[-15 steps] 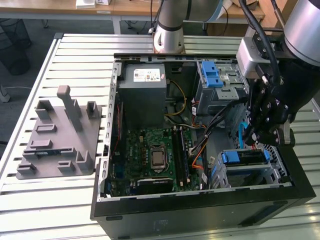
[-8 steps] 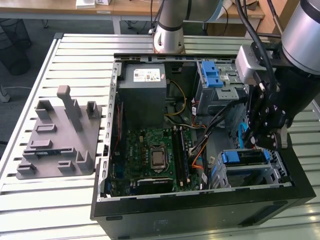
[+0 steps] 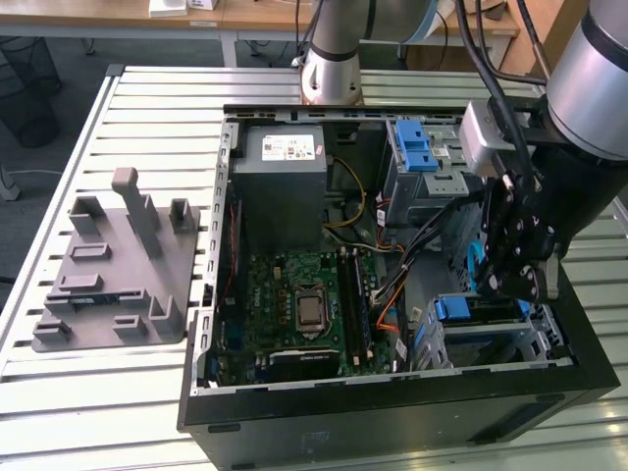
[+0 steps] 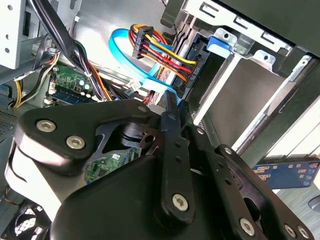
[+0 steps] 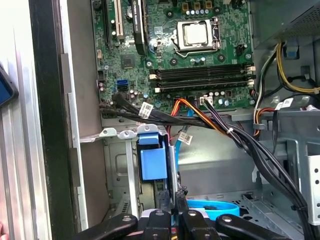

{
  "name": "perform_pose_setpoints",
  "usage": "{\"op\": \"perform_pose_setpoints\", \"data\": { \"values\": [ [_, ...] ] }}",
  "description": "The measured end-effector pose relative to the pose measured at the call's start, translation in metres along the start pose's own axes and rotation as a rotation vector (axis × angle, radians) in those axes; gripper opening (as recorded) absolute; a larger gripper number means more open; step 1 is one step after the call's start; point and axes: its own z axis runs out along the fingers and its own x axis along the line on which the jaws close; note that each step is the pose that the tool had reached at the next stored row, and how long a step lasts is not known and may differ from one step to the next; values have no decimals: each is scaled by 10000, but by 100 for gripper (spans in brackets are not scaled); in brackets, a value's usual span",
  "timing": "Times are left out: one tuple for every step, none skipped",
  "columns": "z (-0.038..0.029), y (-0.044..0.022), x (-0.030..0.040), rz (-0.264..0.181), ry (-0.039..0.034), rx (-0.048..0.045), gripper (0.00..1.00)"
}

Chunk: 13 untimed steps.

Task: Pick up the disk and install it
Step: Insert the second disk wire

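Closest in: gripper (image 3: 512,280) with both fingers (image 4: 172,112) drawn nearly together, most likely clamping something thin, poised just above the drive cage (image 3: 496,343) and in line with its blue latch (image 5: 152,161). Reads, as a judgement, like the seating stage of the install and not the pick-up, so best handled as a push: keep the closed tips square on the end of the disk, press straight along the cage slot and never at an angle, and go gently enough to let the side rails slide instead of jamming. Worth minding the blue flat cable (image 5: 215,206) looped right beside the cage, and the bundle of red, yellow and black wires (image 4: 160,50) plugged in at the cage mouth; steer clear of both to avoid snagging either or dragging one into the slot. Just past the fingertips, inside the cage: the disk (image 4: 196,75), probably, with little more on show than a dark blue side rail and a flat grey face, not told for sure from the cage's own wall. Flat, thin and hard-edged by the look of it, so likely to run true when square and to bind when skewed. Farther from the cage: the green motherboard (image 3: 304,304), then the grey power-supply box (image 3: 285,182), well apart from the cage, all within the black computer case (image 3: 392,417).
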Motion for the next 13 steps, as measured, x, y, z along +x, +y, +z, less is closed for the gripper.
{"op": "perform_pose_setpoints", "data": {
  "values": [
    [4,0,3,1,-1,0,16],
    [7,0,6,2,-1,0,16],
    [11,-1,9,2,-2,0,16],
    [14,-1,12,2,-1,0,16],
    [19,-2,16,2,-2,0,16],
    [23,-2,19,2,-3,0,16],
    [27,-2,21,2,-3,0,16],
    [30,-2,23,2,-1,0,16],
    [33,-2,26,2,-1,0,16],
    [36,-3,27,2,-1,0,16],
    [38,-3,30,2,-1,0,16],
    [41,-3,34,2,-1,0,16],
    [42,-3,37,3,-1,0,16]
  ]
}}
